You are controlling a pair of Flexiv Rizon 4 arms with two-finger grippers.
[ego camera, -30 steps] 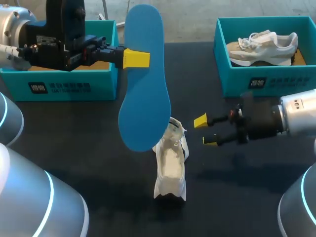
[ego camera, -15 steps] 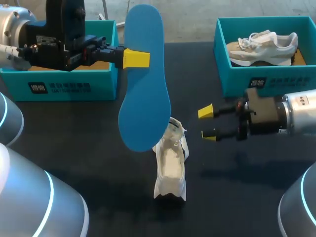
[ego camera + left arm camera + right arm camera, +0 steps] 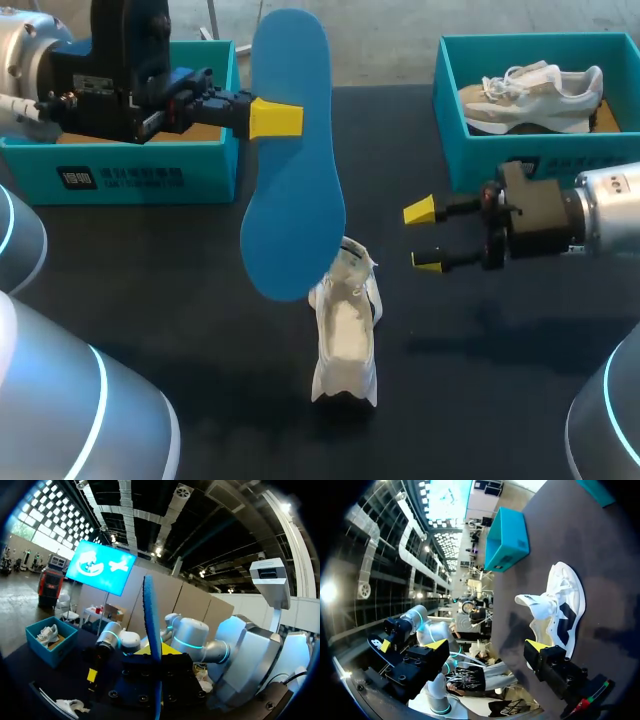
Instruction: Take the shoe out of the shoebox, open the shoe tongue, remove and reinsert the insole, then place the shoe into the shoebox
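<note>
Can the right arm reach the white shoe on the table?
Probably yes. The right arm has open jaws beside the white shoe, with only bare table between. The blue insole hangs at the shoe's other side.

right gripper [image 3: 424, 238] pulled back from the white shoe [image 3: 347, 340], now a little more to the right, gone further back on the table, closer to the blue shoebox [image 3: 480, 160] with the other shoe [image 3: 535, 97] inside, its two yellow fingers a bit wider apart

My arms [image 3: 612, 212] are rounded silver shells ringed with thin cyan light. My left gripper [image 3: 275, 118] and right gripper [image 3: 424, 237] are black, blocky, yellow-tipped.
</note>
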